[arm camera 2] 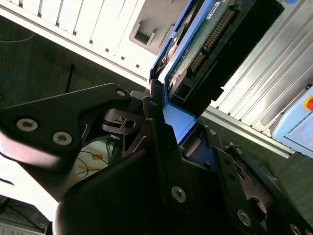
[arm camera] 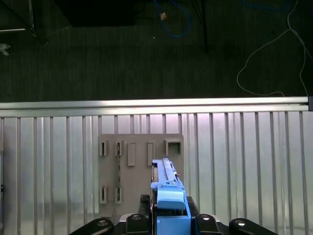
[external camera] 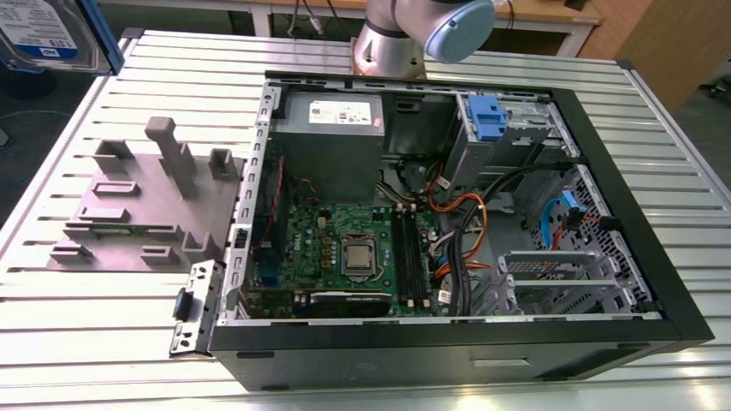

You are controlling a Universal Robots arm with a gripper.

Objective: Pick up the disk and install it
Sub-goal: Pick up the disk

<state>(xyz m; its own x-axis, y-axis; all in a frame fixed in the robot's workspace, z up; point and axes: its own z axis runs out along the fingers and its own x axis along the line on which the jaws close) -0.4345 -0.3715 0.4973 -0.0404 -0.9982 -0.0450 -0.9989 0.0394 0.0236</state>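
The disk (external camera: 44,34), a silver drive with a white-and-blue label in a bright blue carrier, hangs in the air at the exterior view's far upper left, beyond the table's corner. In the second wrist view my gripper (arm camera 2: 171,129) is shut on the blue carrier's end, and the disk (arm camera 2: 208,34) shows its green circuit-board underside. In the first wrist view the disk (arm camera: 168,193) stands edge-on between the black fingers (arm camera: 139,220), above the grey holder plate (arm camera: 129,169).
An open computer case (external camera: 639,214) lies on the slatted metal table (external camera: 115,342), with the motherboard, a grey power supply (external camera: 331,128) and a drive bay holding a small blue clip (external camera: 485,116). The grey holder plate (external camera: 137,210) sits to the case's left. The arm's base (external camera: 395,38) stands behind the case.
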